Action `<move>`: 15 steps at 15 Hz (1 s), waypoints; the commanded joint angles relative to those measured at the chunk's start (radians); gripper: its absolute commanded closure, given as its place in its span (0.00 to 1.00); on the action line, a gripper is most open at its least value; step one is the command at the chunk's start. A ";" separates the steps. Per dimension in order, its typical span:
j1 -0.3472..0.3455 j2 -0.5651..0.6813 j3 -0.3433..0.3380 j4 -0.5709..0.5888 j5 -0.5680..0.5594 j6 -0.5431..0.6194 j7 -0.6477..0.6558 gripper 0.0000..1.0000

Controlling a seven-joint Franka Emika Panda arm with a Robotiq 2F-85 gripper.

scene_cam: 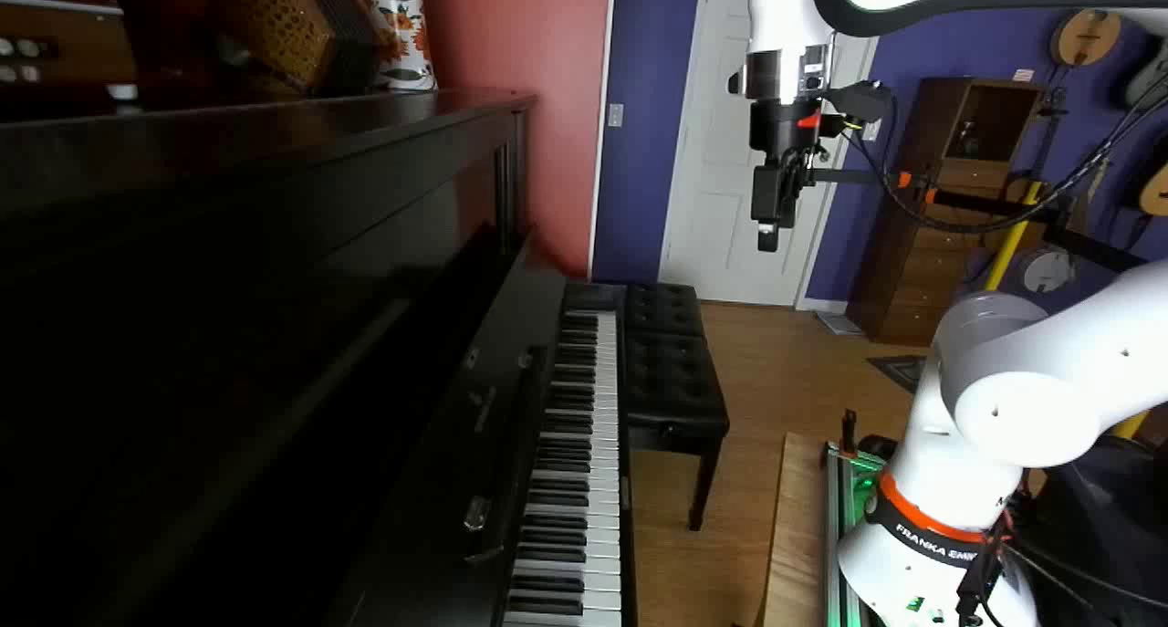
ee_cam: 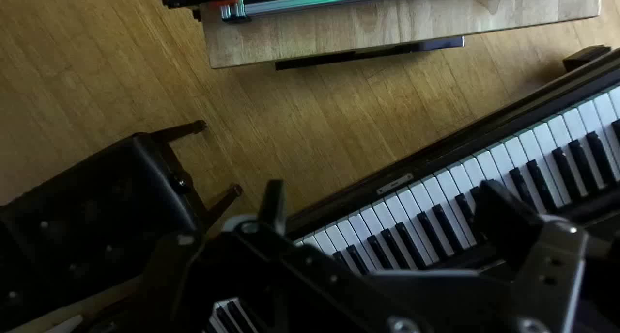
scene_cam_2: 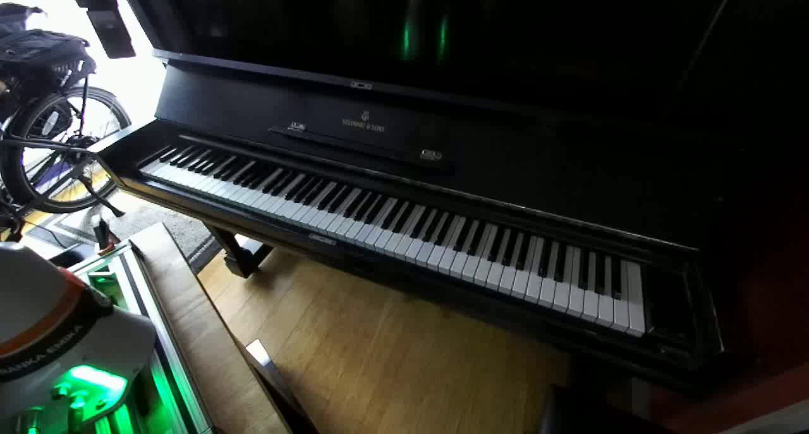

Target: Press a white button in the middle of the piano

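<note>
The piano is a large black upright; its body (scene_cam: 274, 271) fills the left of an exterior view, and its fallboard (scene_cam_2: 531, 150) shows in an exterior view. Its row of white keys (scene_cam: 602, 463) runs lengthwise there and also shows in an exterior view (scene_cam_2: 366, 233) and in the wrist view (ee_cam: 409, 202). A small plate (ee_cam: 395, 183) marks the key rail's front edge. My gripper (scene_cam: 768, 230) hangs high above the floor, apart from the keys, beyond the bench side. In the wrist view my gripper (ee_cam: 385, 197) is open and empty, fingers wide apart, with keys visible between and below them.
A black padded bench (scene_cam: 675, 381) stands along the keyboard and shows in the wrist view (ee_cam: 97, 212). The robot base (scene_cam: 940, 536) stands on a wooden table (ee_cam: 339, 37) facing the piano. A bicycle (scene_cam_2: 57, 124) stands past the piano's far end.
</note>
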 commanded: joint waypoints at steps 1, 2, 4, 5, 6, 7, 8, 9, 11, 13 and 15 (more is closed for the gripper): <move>0.021 0.001 -0.013 0.003 -0.008 -0.004 0.012 0.00; 0.021 0.001 -0.013 0.003 -0.008 -0.004 0.012 0.00; 0.021 0.001 -0.013 0.003 -0.008 -0.004 0.012 0.00; 0.021 0.001 -0.013 0.003 -0.008 -0.004 0.012 0.00; 0.021 0.001 -0.013 0.003 -0.008 -0.004 0.012 0.00; 0.025 0.019 -0.015 0.000 -0.003 0.005 0.007 0.00; 0.042 0.060 -0.023 -0.013 0.011 0.048 -0.010 0.00; 0.053 0.076 -0.030 -0.019 0.027 0.076 -0.023 0.00; 0.083 0.135 -0.042 -0.041 0.053 0.167 -0.072 0.00; 0.115 0.200 -0.056 -0.060 0.083 0.251 -0.135 0.00; 0.139 0.269 -0.067 -0.076 0.107 0.324 -0.201 0.00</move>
